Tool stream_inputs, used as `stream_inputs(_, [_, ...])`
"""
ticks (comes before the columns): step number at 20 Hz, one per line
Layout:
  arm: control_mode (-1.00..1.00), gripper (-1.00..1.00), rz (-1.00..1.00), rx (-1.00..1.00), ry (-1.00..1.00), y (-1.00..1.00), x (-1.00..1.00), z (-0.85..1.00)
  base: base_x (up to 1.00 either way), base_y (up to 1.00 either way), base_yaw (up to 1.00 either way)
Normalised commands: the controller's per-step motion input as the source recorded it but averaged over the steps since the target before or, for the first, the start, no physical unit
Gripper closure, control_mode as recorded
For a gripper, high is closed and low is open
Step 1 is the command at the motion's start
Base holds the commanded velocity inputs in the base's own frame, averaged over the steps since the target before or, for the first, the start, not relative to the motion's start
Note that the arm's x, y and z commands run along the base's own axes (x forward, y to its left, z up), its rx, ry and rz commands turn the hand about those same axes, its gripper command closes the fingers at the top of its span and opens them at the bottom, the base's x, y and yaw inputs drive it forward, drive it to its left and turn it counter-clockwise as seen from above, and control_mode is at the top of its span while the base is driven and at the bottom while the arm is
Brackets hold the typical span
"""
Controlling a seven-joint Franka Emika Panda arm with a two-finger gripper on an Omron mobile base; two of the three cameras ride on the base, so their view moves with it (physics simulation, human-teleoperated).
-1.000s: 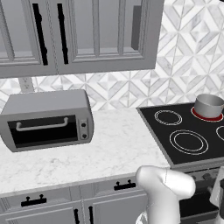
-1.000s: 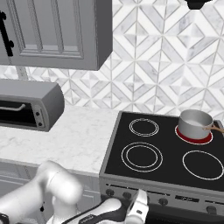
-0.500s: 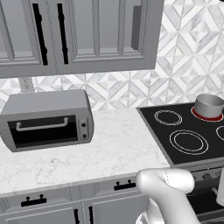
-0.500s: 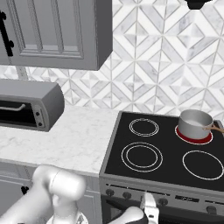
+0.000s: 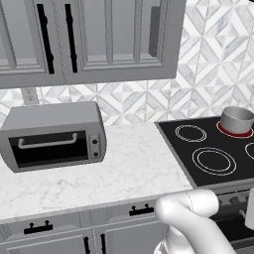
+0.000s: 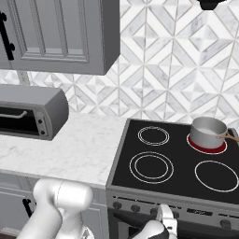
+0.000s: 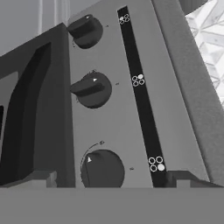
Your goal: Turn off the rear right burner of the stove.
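The stove (image 6: 179, 161) is a black glass cooktop with a grey front panel (image 7: 116, 113) of dark knobs. Its rear right burner (image 6: 200, 145) glows red beneath a small steel pot (image 6: 208, 131); the same red rim (image 5: 226, 131) shows in the left base view. My gripper (image 6: 164, 216) is low at the front panel, left of its middle. In the hand view my gripper (image 7: 111, 178) is open, its tips on either side of the nearest knob (image 7: 103, 169). Two more knobs (image 7: 92, 89) stand farther along the panel, beside a black strip of burner icons (image 7: 138, 80).
A grey toaster oven (image 5: 53, 136) sits on the marble counter (image 5: 129, 166) left of the stove. Grey wall cabinets (image 5: 89, 37) hang above it. The pot's handle (image 6: 228, 136) points right. The other burners show white rings (image 6: 151, 166). Drawer fronts with dark handles (image 5: 141, 210) run under the counter.
The hand has moved right and slightly down toward the stove's front panel, and the arm's elbow has swung lower. The pot and the red burner are unchanged.
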Motion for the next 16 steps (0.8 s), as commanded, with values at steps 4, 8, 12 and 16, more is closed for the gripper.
stream_inputs(4, [-1.0,-1.0,0.0,0.0,0.0,0.16,0.34,-0.32,0.0,0.0,0.0])
stream_inputs(8, [-1.0,-1.0,0.0,0.0,-0.05,0.07,0.21,-0.29,0.0,0.0,0.0])
stream_inputs(12, [-1.0,-1.0,0.0,0.0,-0.12,0.02,0.07,-0.28,0.0,0.0,0.0])
stream_inputs(16, [-1.0,-1.0,0.0,0.0,-0.14,0.0,0.03,-0.14,0.0,0.0,0.0])
